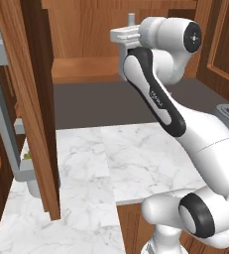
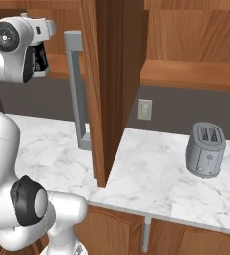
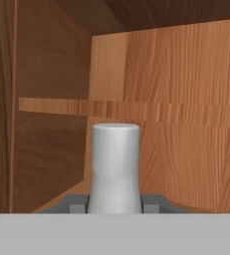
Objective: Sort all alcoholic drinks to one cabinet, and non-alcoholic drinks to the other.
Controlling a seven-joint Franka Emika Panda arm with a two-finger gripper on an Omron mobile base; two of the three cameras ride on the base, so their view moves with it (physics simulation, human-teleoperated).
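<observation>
Inside the open cabinet, my gripper is clenched around a white cylindrical object, upright between the fingers; which drink it is, I cannot tell.

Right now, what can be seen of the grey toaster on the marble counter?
The grey toaster is a rounded, metal-looking box with two dark slots in its top and small dark marks on its side face. It stands upright on the white marble counter, near the dark back wall, well to the right of the open wooden cabinet door. Only the counter touches it; the slots look empty.
</observation>
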